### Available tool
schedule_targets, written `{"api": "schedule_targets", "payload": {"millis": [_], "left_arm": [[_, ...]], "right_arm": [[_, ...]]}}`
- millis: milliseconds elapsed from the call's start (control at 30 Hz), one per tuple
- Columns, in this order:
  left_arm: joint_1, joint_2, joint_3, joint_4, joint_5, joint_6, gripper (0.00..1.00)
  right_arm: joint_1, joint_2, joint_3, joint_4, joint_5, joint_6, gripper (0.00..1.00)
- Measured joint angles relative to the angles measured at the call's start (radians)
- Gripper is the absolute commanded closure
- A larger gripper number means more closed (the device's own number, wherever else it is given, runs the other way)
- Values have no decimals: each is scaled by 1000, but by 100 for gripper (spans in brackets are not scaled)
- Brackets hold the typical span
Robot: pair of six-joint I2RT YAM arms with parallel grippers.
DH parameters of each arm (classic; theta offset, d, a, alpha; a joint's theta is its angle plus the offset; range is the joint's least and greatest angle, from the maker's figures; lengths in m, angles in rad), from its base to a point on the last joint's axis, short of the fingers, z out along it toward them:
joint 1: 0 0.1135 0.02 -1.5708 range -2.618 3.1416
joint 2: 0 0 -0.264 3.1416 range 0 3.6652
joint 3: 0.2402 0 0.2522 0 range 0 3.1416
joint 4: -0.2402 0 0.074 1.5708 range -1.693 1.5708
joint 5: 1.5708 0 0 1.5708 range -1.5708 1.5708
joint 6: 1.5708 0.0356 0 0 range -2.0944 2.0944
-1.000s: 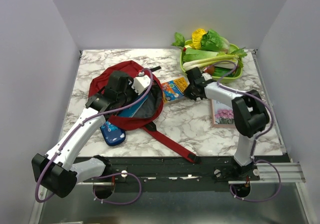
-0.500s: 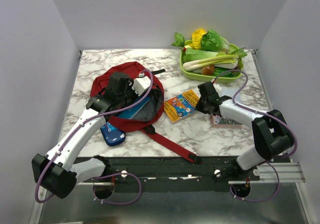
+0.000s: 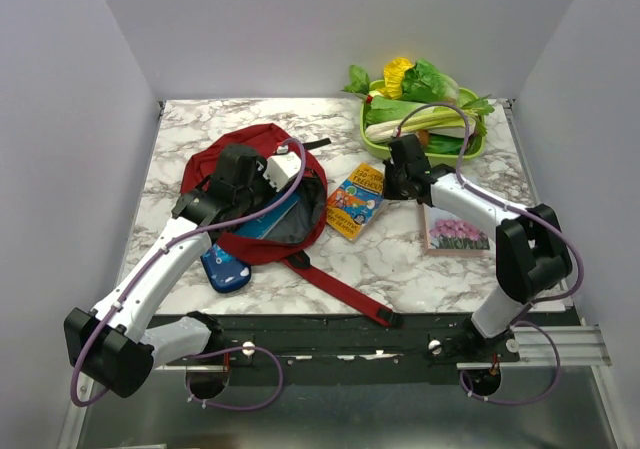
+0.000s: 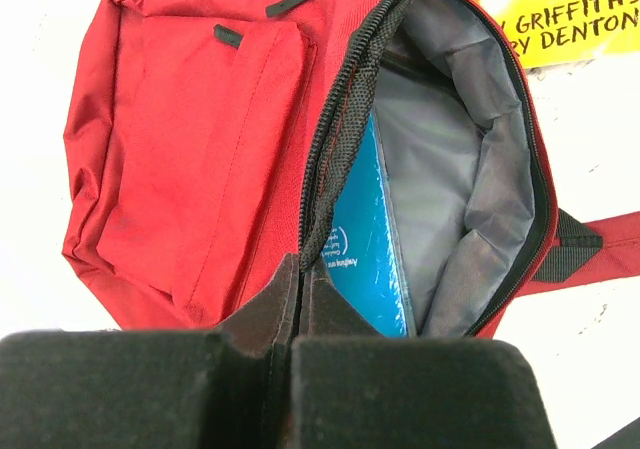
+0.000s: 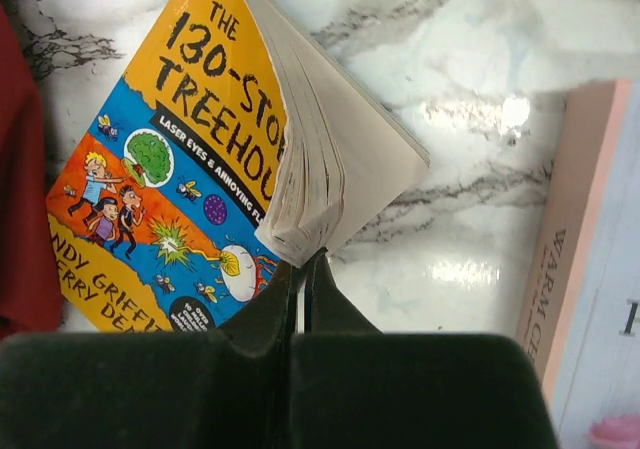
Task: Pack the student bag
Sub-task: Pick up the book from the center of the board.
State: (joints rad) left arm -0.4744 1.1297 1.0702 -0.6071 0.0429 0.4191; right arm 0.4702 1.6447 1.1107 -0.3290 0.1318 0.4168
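Three plain pale walls (image 3: 300, 29) close in a white marble-patterned table (image 3: 400, 259) with grey veins and a black rail along its near edge. Two white-and-black arms reach over it: the left arm (image 3: 160, 259) toward the left half, the right arm (image 3: 480, 209) toward the middle. One student bag (image 3: 250, 154), dark red, lies flat on the left half of the table with its main zip open and the grey lining showing; one red strap (image 3: 340, 287) trails toward the near edge. One green tray (image 3: 372, 147) heaped with leafy vegetables (image 3: 420, 84) sits at the far right corner. There are three books: a pink-edged book (image 3: 455, 231) with flowers on the cover lies flat on the right, a yellow paperback (image 3: 355, 207) lies just beside the bag's mouth, and a teal book (image 4: 365, 239) sits inside the bag. One blue pencil case (image 3: 222, 269) lies at the bag's near side, under the left arm. The left gripper (image 4: 300, 274) has its jaws pinched tight on the bag's zip edge. The right gripper (image 5: 300, 274) is clamped on the paperback's corner, where the pages curl up.
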Motion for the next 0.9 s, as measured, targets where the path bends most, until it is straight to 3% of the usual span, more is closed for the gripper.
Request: {"api": "schedule_targets", "payload": {"millis": [233,433,667,900], "left_arm": [[0,4,0,0,0,0,100],[0,16,0,5,-1,0,100],[0,31,0,8,-1,-1,100],[0,31,0,9,-6,-2,100]], "right_arm": [[0,69,106,-79,-21,-118,99],[0,-128,-26,-78,-122,-126,99],[0,-304,-15,-85,-278,-120,99],[0,-363,12,-118,-469,-76,99]]}}
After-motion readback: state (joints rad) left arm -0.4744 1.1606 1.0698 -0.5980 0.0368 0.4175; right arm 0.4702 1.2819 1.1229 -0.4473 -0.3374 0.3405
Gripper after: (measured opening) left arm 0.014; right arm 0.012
